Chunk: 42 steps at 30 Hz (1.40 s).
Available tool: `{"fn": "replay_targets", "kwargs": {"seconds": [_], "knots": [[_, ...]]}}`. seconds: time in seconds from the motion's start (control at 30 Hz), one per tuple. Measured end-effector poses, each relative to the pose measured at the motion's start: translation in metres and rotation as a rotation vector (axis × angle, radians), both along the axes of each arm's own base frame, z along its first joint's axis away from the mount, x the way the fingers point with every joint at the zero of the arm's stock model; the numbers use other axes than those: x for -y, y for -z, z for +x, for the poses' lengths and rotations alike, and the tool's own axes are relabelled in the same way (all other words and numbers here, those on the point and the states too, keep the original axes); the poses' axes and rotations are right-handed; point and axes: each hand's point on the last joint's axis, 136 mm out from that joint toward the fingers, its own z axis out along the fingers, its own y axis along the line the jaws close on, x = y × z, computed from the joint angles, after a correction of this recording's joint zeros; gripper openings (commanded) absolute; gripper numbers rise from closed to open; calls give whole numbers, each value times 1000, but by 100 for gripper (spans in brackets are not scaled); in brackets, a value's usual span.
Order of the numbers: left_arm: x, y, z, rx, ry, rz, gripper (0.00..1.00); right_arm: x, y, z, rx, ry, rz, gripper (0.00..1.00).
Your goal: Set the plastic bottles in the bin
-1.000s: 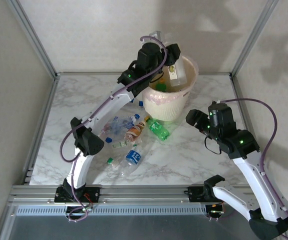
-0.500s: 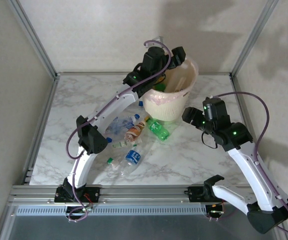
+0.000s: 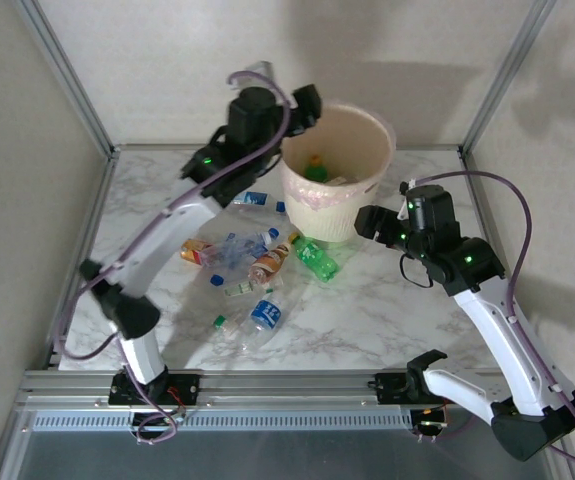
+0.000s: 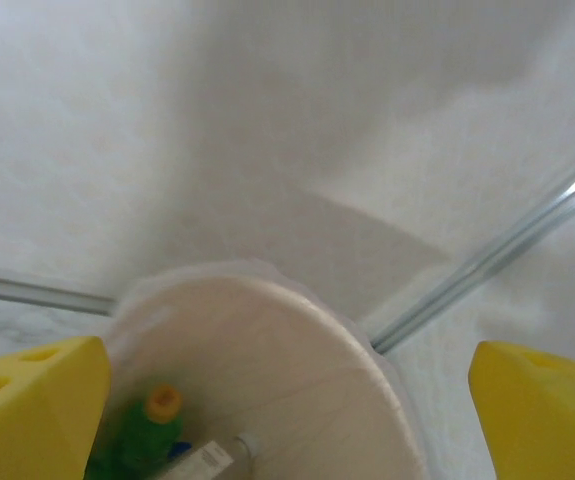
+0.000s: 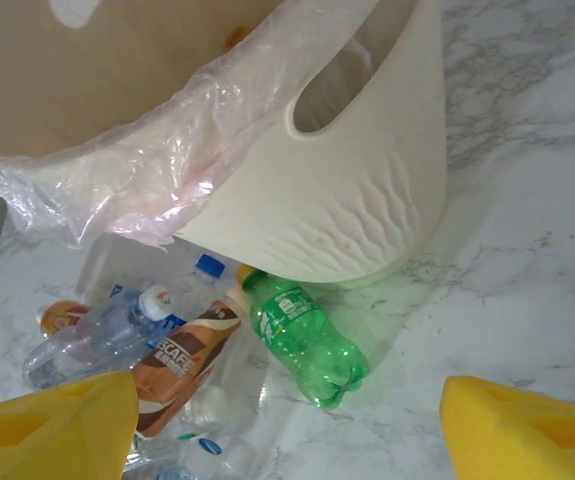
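The left hand [image 3: 302,100] hangs above the left rim of the bin [image 3: 345,215], fingers spread wide with nothing between them. Its wrist view looks down into the bin, where an orange-capped bottle [image 4: 147,440], green in the body, stands against the inner wall. A pale bottle [image 4: 207,462] lies just beside it.

The right hand [image 5: 287,430] sits to the right of the bin, near its wall and above the tabletop [image 3: 387,310]. Its fingers are also parted and hold nothing. A thin pinkish liner [image 5: 117,170] is folded over the bin's rim.

The other bottles lie on the tabletop in front of the bin and to its left. A green bottle [image 5: 302,335] lies on its side with its cap end at the foot of the bin. A brown-label bottle [image 5: 182,365] lies just to the left of it. Further left is a loose cluster of clear bottles [image 3: 237,245], and an orange-label bottle [image 3: 197,250] lies at that cluster's far-left edge. A blue-label bottle [image 3: 265,315] lies well in front of the bin, apart from the cluster. One more clear bottle [image 3: 252,198] lies close to the bin's left side.
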Motion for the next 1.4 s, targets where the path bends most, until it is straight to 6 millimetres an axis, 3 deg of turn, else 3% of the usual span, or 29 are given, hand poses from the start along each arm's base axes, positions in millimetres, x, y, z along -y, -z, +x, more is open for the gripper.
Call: {"fn": "replay_targets", "kwargs": {"seconds": [0.1,0.17,0.3,0.43,0.5,0.6,0.87,1.0,1.2,1.4], "knots": [[-56,-9,-19,2,-84,-23,89,-4,-2,-2,12,-28,12,79],[-95,4,-25,-30,-153,-27,88,-7,-3,-4,22,-43,22,78],[-156,66,-22,-163,-268,-19,86,-17,6,-14,9,-88,30,76],[-182,143,-13,-344,-298,18,84,-35,17,-30,-16,-146,40,76],[-183,171,-9,-419,-285,26,84,-42,21,-38,-25,-167,47,76],[-179,197,2,-486,-266,13,85,-48,20,-42,-29,-172,56,76],[-152,248,52,-628,-248,-55,82,-60,22,-55,-33,-176,65,76],[-138,283,73,-708,-241,-84,81,-62,23,-57,-38,-169,68,76],[-126,341,86,-839,-246,-98,81,-64,29,-58,-51,-168,63,78],[-122,376,84,-929,-271,-128,82,-64,35,-53,-59,-150,36,79]]}}
